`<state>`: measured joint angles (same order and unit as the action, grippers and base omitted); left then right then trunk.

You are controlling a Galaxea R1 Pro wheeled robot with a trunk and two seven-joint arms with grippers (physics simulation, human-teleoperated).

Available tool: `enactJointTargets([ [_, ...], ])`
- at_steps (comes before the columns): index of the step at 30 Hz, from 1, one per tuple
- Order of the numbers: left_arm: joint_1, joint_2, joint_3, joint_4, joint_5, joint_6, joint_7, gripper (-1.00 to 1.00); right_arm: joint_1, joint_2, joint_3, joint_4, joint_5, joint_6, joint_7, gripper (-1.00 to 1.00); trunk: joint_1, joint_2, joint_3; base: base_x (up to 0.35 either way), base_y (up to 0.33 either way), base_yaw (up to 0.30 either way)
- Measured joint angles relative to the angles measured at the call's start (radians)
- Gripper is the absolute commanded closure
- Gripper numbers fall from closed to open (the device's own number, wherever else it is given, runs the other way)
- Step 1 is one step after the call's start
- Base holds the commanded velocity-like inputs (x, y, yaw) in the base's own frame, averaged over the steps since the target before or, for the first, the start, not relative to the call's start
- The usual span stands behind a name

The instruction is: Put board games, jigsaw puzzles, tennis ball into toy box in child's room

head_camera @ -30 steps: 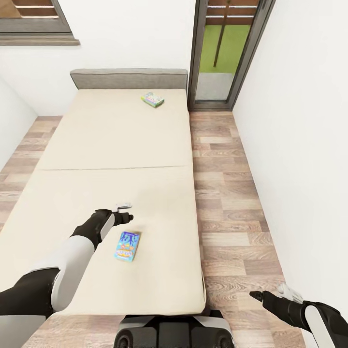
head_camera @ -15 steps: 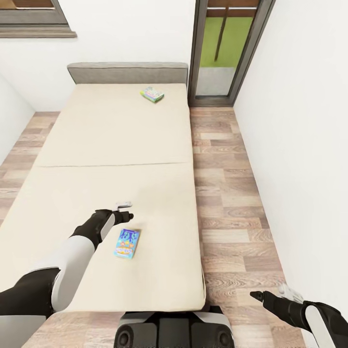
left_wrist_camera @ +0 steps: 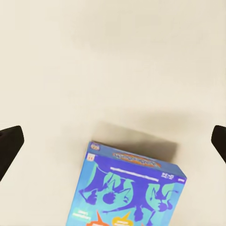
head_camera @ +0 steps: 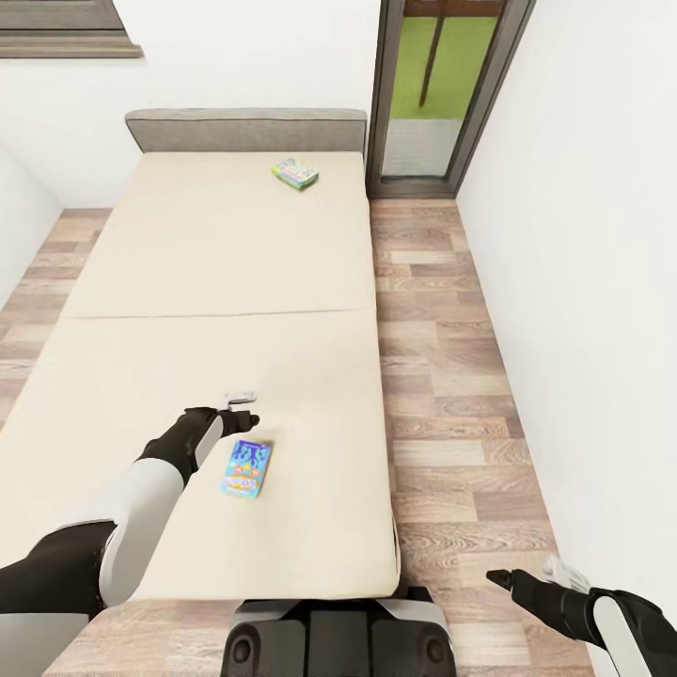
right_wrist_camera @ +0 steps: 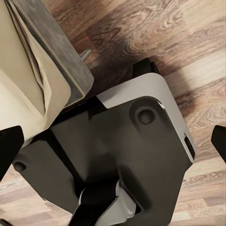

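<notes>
Tilted down a little since a second ago, so bed (head_camera: pixel 216 282) and far game (head_camera: pixel 295 173) sit higher on the head camera. Left pincer (head_camera: pixel 243 411) hovering beside blue game (head_camera: pixel 246 468); right pincer (head_camera: pixel 527 574) idle over floor. Left wrist: prongs spread, game (left_wrist_camera: pixel 129 188) below. Next, judged: lower, straddle, clamp. Unobstructed.

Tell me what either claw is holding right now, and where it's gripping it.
Nothing is held. The left claw is open over the bed beside the blue board game; the right claw is open over the floor.
</notes>
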<state>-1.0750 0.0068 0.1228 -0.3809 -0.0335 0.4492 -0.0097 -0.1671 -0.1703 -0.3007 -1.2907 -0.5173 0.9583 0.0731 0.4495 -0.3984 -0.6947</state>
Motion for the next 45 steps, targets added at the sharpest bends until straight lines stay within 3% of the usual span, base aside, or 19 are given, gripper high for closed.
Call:
enactJointTargets([
  [45,-0.001,0.000,0.002,-0.031,0.000,0.000,0.000,-1.00,0.000,0.000,0.000,0.001,0.000,0.000,-0.001,-1.00,0.000,0.000,-0.073,0.000,0.000,0.000],
])
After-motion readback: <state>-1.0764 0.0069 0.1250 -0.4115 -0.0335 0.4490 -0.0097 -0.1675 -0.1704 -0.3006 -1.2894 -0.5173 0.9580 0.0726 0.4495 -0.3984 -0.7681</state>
